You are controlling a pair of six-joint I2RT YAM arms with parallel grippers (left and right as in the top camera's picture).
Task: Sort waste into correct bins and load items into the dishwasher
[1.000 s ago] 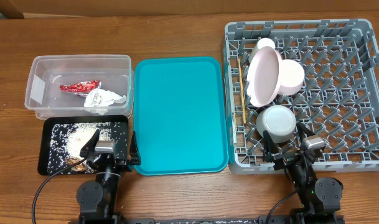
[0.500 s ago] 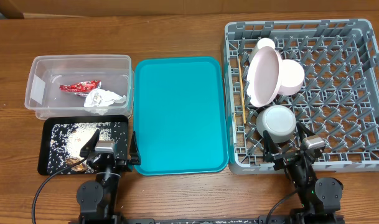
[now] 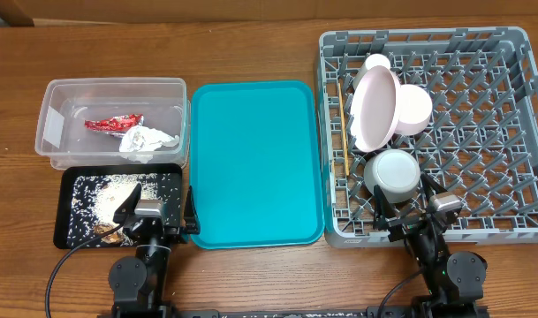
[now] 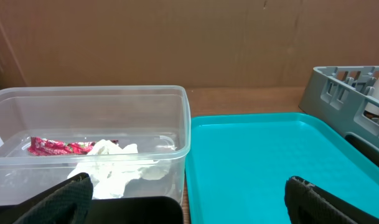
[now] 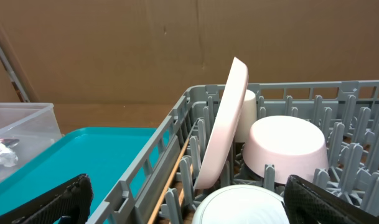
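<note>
The clear tub point(image 3: 114, 83) holds the red wrapper point(image 3: 112, 124) and the white napkin point(image 3: 147, 141). In front of it, the black tray point(image 3: 65, 234) carries loose rice point(image 3: 101, 196) and brown scraps. In the grey dish rack point(image 3: 481, 132) the pink plate point(image 3: 375, 110) stands on edge, with the white cup point(image 3: 373, 64), the pinkish bowl point(image 3: 413, 108), the small grey-white bowl point(image 3: 394, 173) and the chopsticks point(image 3: 344, 132). My left gripper point(image 4: 189, 190) stands open and empty at the black tray's near right corner. My right gripper point(image 5: 189, 186) is open and empty at the rack's front edge, just before the small bowl point(image 5: 239, 208).
A large teal tray point(image 3: 253, 163) with nothing on it lies between the tub and the rack. Brown wooden table point(image 3: 251, 35) runs behind everything, and a cardboard wall closes off the back in the wrist views.
</note>
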